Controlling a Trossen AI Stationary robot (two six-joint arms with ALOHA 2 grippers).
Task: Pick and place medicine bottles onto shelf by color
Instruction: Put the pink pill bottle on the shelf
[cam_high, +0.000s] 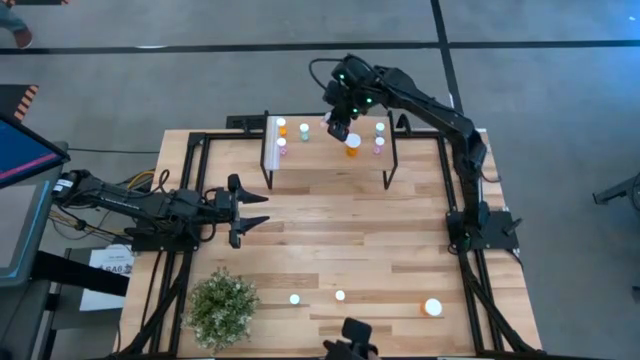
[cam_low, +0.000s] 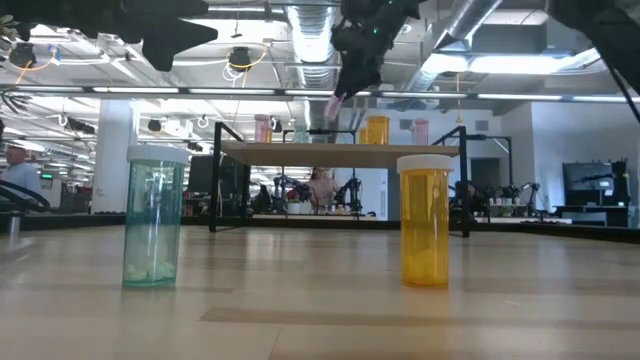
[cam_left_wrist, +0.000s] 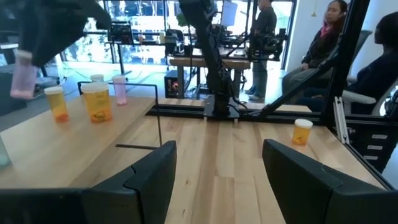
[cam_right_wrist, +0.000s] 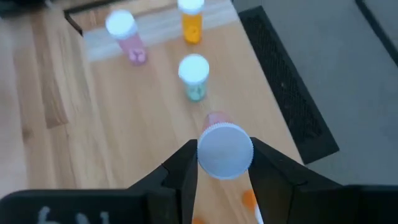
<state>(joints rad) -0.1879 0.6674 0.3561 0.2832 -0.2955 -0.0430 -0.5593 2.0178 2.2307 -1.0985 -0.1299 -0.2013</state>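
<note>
From above, the right pincer (cam_high: 338, 127) hangs over the shelf (cam_high: 330, 160), where several medicine bottles stand, a larger orange bottle (cam_high: 352, 146) just beside it. The left pincer (cam_high: 248, 210) waits spread over the counter (cam_high: 340, 240), well apart from the shelf. Three more bottles sit near the counter's front edge by a potted plant (cam_high: 222, 306).

At counter height, a pink bottle (cam_low: 333, 108) dangles tilted under the right pincer, above the shelf top.

The left wrist view shows its own fingers wide and empty, with the pink bottle high over the shelf.

The right wrist view shows the pincer pinching the pink bottle by its white cap (cam_right_wrist: 224, 150). The bottle looks like light, stiff, smooth plastic, so it probably slips or swings easily; gripping the body squarely below the cap seems safest.
</note>
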